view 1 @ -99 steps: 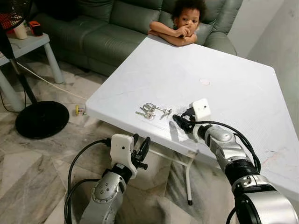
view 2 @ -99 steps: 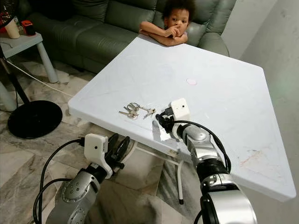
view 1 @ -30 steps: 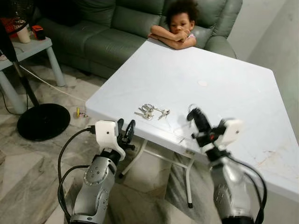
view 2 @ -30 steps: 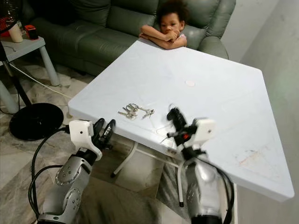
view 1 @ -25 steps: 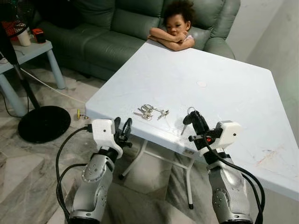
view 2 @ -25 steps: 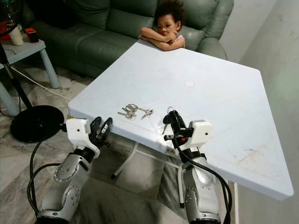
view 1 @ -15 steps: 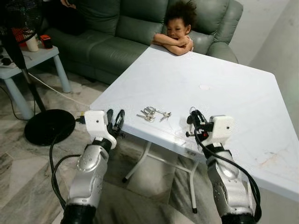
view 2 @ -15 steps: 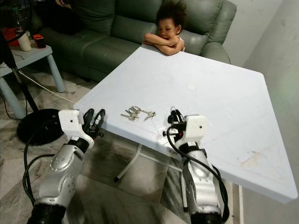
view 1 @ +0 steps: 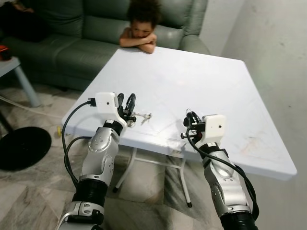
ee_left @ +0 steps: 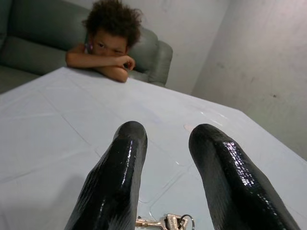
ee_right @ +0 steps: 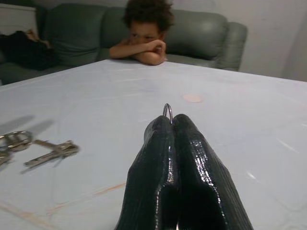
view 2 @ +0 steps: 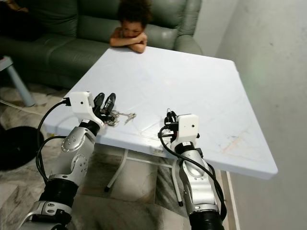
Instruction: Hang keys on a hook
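Note:
A bunch of silver keys [view 1: 139, 116] lies near the front left edge of the white table [view 1: 192, 72]. My left gripper [view 1: 125, 99] is open and hovers just over that edge; the keys [ee_left: 165, 222] lie just beyond and below its two black fingertips. My right gripper [view 1: 190, 116] is held up over the table's front edge, to the right of the bunch. Its fingers [ee_right: 163, 143] are shut on a thin metal key ring [ee_right: 167, 110] that pokes out above the tips. What hangs below the ring is hidden. The bunch [ee_right: 50, 150] lies to its left.
A person [view 1: 140, 33] leans folded arms on the table's far edge, with a green sofa [view 1: 72, 28] behind. A bare wall [view 1: 278, 72] runs along the right. A black fan base [view 1: 21, 148] and a small side table [view 1: 9, 64] stand on the floor to the left.
The camera has turned right and the scene has shifted left. My left gripper has risen from beside the table's edge to just over the keys. The right gripper stays shut on the ring.

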Motion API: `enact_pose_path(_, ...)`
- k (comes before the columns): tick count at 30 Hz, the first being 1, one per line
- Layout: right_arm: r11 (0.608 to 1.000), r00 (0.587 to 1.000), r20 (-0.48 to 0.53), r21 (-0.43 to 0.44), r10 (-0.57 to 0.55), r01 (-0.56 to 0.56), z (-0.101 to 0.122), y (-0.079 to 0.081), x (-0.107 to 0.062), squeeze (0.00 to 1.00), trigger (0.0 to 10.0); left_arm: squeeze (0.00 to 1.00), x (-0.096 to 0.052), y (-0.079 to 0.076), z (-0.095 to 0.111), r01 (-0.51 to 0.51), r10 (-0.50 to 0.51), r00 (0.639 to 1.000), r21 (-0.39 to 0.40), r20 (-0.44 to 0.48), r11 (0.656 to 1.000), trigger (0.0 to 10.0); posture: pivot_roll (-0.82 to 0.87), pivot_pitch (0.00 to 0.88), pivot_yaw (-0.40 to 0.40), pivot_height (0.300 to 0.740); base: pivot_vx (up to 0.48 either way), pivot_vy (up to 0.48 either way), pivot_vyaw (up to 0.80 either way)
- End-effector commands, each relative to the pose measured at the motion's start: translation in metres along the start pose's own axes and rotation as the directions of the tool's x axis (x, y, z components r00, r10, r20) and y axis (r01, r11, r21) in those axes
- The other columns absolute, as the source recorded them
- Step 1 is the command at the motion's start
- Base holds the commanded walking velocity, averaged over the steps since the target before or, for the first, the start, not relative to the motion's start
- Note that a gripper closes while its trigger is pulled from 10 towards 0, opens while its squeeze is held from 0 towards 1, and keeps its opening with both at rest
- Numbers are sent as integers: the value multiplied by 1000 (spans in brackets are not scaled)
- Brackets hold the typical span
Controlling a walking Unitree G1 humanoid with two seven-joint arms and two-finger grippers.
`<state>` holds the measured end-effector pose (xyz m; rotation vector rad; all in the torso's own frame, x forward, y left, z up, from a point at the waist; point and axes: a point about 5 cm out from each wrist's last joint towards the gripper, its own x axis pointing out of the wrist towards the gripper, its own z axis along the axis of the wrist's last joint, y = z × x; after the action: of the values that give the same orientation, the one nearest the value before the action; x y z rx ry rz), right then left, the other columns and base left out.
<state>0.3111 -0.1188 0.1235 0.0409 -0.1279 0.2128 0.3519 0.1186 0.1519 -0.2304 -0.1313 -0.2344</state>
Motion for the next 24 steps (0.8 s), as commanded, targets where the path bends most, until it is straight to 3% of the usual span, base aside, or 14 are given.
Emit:
enact_pose_path(1,1000,1000,14,-19,-16,17,3,-3,3,0,10000,0,3,-3,0,-3,3,1000,1,7,1000,10000,91,0,-52,740,0,0,-669)
enact_pose_path(8,999,999,23,-28,-36,37,4,-3,7,0,10000,0,8,-8,0,5,-5,1000,-10,2,1000,10000,83,0,-43,740,0,0,-659)
enact_pose_path(12,998,998,35,-39,-45,46,7,-7,5,0,10000,0,3,-5,1,36,-36,999,44,3,998,10000,74,0,-34,740,0,0,-650)
enact_pose_path(17,995,997,27,-68,-76,78,5,-22,-5,0,10000,0,-11,16,-1,21,-21,1000,88,-4,996,10000,69,0,-32,740,0,0,-644)
enact_pose_path(20,988,995,-1,-112,-104,103,-1,-41,-13,0,10000,0,-22,35,-4,-1,6,999,125,-37,992,10000,72,0,-30,740,0,0,-646)
enact_pose_path(24,985,992,-4,-121,-126,125,-1,-50,-15,0,10000,0,-24,42,-3,-21,27,999,140,-38,990,10000,75,0,-32,740,0,0,-644)
